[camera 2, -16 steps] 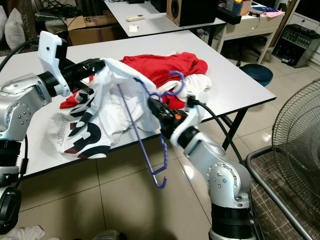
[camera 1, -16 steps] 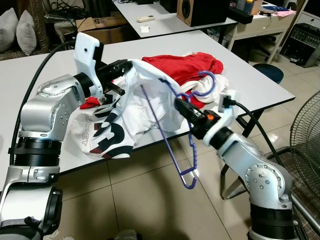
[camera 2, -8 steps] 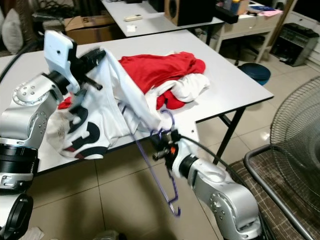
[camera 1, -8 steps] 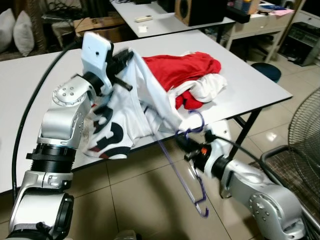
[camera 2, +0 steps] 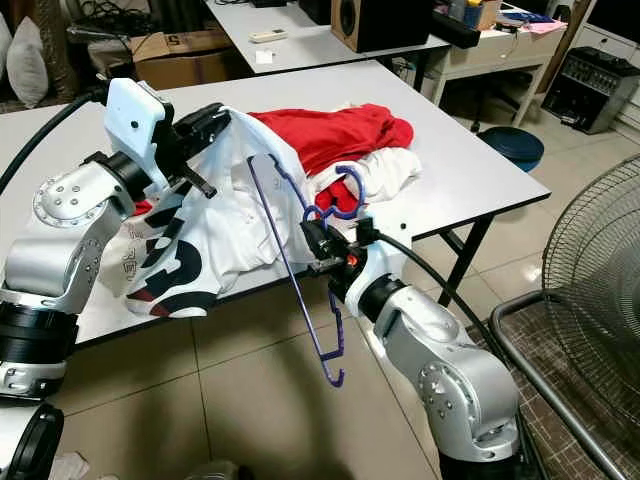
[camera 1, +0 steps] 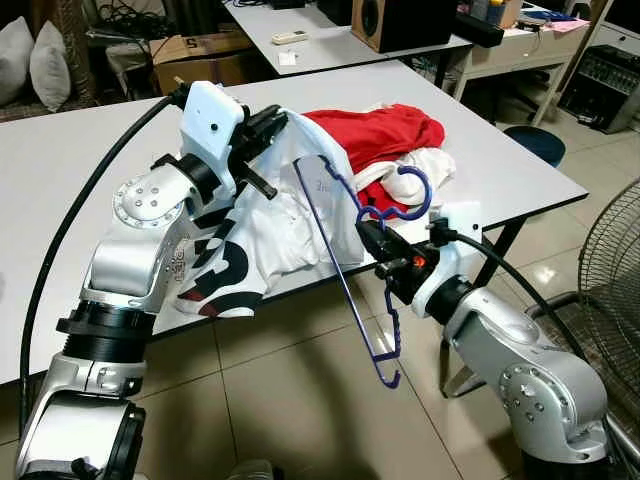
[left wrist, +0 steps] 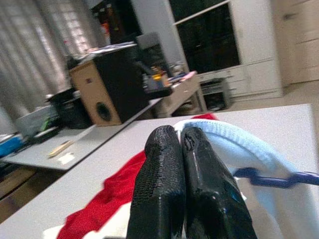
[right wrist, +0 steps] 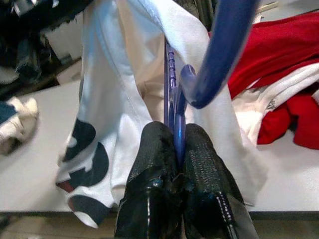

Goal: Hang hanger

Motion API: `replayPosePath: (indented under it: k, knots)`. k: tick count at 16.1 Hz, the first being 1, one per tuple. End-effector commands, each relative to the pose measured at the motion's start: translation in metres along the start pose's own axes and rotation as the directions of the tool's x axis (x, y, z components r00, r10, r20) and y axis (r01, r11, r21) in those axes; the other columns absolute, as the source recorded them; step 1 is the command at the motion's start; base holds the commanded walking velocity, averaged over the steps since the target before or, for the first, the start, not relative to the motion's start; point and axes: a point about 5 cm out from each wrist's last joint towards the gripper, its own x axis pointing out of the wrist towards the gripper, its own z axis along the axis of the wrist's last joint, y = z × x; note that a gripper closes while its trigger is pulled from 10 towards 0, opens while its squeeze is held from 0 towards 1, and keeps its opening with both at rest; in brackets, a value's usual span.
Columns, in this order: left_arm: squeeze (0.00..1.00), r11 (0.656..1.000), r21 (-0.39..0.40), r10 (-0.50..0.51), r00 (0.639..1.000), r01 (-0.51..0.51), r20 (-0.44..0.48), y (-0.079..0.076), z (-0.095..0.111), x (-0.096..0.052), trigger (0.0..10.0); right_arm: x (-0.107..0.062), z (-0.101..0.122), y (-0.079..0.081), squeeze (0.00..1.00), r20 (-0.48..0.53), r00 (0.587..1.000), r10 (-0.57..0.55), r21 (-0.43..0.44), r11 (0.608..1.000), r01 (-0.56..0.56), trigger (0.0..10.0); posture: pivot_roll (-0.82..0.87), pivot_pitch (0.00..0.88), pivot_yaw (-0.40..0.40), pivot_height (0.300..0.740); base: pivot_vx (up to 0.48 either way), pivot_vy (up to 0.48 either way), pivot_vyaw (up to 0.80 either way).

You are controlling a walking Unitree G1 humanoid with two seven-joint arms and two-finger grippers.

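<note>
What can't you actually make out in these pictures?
- Left wrist view: the left gripper fingertips cover their pinch on the shirt.
- Left eye view: the shirt's lettering is folded, unreadable.

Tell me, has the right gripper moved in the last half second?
Yes. The right gripper, shut on the blue hanger, has risen from below the table edge to level with it, nearer the red clothes.

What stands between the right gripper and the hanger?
Nothing: the right gripper is already shut on the blue hanger near its hook. One hanger arm reaches into the white shirt, which the left gripper pinches.
</note>
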Motion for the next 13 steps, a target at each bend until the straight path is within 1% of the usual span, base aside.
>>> replayPosePath:
  k: [1, 2, 3, 4, 5, 6, 7, 8, 9, 11, 12, 13]
  knots:
    - [0.00, 0.999, -0.006, -0.036, 0.999, 0.036, 0.017, -0.002, 0.005, -0.002, 0.0, 0.002, 0.003, -0.001, 0.00, 0.004, 1.000, 0.002, 0.020, 1.000, -0.002, 10.0, -0.02, 0.000, 0.022, 0.740, 0.000, 0.000, 0.00]
    - [0.00, 0.998, -0.017, -0.068, 0.998, 0.068, 0.001, 0.000, 0.003, -0.008, 0.0, 0.006, 0.004, -0.010, 0.00, 0.016, 0.997, -0.071, 0.056, 0.996, 0.070, 10.0, -0.02, 0.000, 0.018, 0.740, 0.000, 0.000, 0.00]
    - [0.00, 0.996, 0.008, -0.089, 0.995, 0.089, -0.041, 0.003, -0.001, -0.013, 0.0, 0.006, 0.009, -0.013, 0.00, 0.048, 0.995, -0.090, 0.086, 0.993, 0.086, 10.0, -0.02, 0.000, 0.017, 0.740, 0.000, 0.000, 0.00]
    - [0.00, 0.995, 0.016, -0.097, 0.994, 0.098, -0.057, 0.004, -0.003, -0.015, 0.0, 0.006, 0.011, -0.014, 0.00, 0.060, 0.994, -0.093, 0.097, 0.991, 0.087, 10.0, -0.02, 0.000, 0.017, 0.740, 0.000, 0.000, 0.00]
    - [0.00, 0.983, 0.001, -0.184, 0.977, 0.185, -0.104, 0.001, -0.009, -0.024, 0.0, 0.005, 0.021, -0.016, 0.00, 0.125, 0.987, -0.102, 0.156, 0.984, 0.082, 10.0, -0.02, 0.000, 0.016, 0.740, 0.000, 0.000, 0.00]
    - [0.00, 0.976, -0.010, -0.216, 0.970, 0.217, -0.113, -0.001, -0.011, -0.026, 0.0, 0.004, 0.023, -0.017, 0.00, 0.142, 0.984, -0.104, 0.174, 0.982, 0.078, 10.0, -0.02, 0.000, 0.016, 0.740, 0.000, 0.000, 0.00]
    - [0.00, 0.941, -0.078, -0.336, 0.933, 0.328, -0.131, -0.016, -0.015, -0.035, 0.0, 0.003, 0.025, -0.020, 0.00, 0.158, 0.982, -0.105, 0.182, 0.980, 0.075, 10.0, -0.02, 0.000, 0.017, 0.740, 0.000, 0.000, 0.00]
    - [0.00, 0.926, -0.099, -0.377, 0.915, 0.365, -0.143, -0.024, -0.018, -0.037, 0.0, 0.003, 0.025, -0.021, 0.00, 0.155, 0.982, -0.104, 0.176, 0.981, 0.076, 10.0, -0.02, 0.000, 0.017, 0.740, 0.000, 0.000, 0.00]
    - [0.00, 0.915, -0.108, -0.402, 0.902, 0.389, -0.156, -0.031, -0.020, -0.038, 0.0, 0.003, 0.024, -0.022, 0.00, 0.153, 0.983, -0.101, 0.172, 0.982, 0.074, 10.0, -0.02, 0.000, 0.017, 0.740, 0.000, 0.000, 0.00]
    - [0.00, 0.919, -0.103, -0.393, 0.903, 0.381, -0.171, -0.041, -0.026, -0.032, 0.0, 0.002, 0.022, -0.018, 0.00, 0.157, 0.985, -0.064, 0.151, 0.988, 0.040, 10.0, -0.02, 0.000, 0.015, 0.740, 0.000, 0.000, 0.00]
    - [0.00, 0.913, -0.101, -0.407, 0.898, 0.395, -0.169, -0.050, -0.027, -0.027, 0.0, 0.001, 0.019, -0.015, 0.00, 0.154, 0.988, -0.032, 0.131, 0.991, 0.012, 10.0, -0.02, 0.000, 0.016, 0.740, 0.000, 0.000, 0.00]
    - [0.00, 0.905, -0.105, -0.424, 0.893, 0.412, -0.148, -0.056, -0.025, -0.025, 0.0, 0.001, 0.017, -0.015, 0.00, 0.156, 0.987, -0.027, 0.120, 0.993, 0.008, 10.0, -0.03, 0.000, 0.018, 0.740, 0.000, 0.000, 0.00]
